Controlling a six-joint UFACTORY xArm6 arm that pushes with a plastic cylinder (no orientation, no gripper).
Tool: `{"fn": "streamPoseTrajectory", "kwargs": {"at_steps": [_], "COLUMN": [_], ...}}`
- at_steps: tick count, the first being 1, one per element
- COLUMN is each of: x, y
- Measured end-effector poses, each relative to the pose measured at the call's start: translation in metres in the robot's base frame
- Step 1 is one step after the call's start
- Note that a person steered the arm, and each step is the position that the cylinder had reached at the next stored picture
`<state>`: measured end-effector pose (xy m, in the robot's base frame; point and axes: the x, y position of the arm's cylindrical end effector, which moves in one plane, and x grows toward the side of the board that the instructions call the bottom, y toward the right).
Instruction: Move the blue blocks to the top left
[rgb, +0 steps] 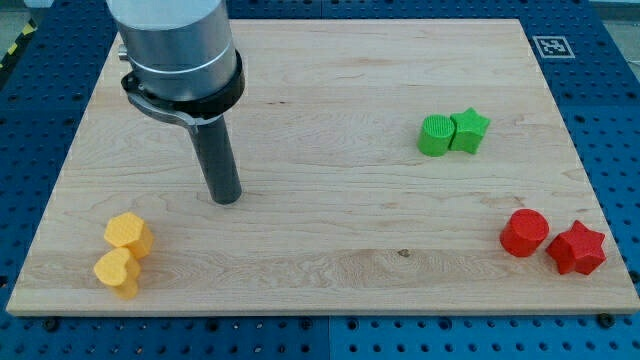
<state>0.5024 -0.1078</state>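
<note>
Right now our rod comes down from the grey cylinder at the view's top left, and my tip (227, 198) rests on the wooden surface (330, 100) in its left half, on bare wood and well apart from every block. We carry no pincer, so it has no released or clenched state to report; the rod simply ends in its blunt dark end.

Nearest to my tip, toward the view's bottom left, sit two yellow blocks touching each other: a yellow hexagon block (129, 233) and, just below it, a yellow heart block (117, 272). Over on the right half we see a green round block (436, 135) pressed against a green star block (470, 130). Lower, near the view's bottom right corner, a red round block (524, 232) sits just beside a red star block (577, 248).

As for the blue blocks the task names, we see none on the surface; only blue pegboard surrounds the wood.
</note>
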Motion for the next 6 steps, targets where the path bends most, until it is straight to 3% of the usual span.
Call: {"fn": "streamPoseTrajectory", "kwargs": {"at_steps": [1,3,6], "x": [-0.019,-0.149,-0.236], "y": [0.012,0.020,-0.014]}}
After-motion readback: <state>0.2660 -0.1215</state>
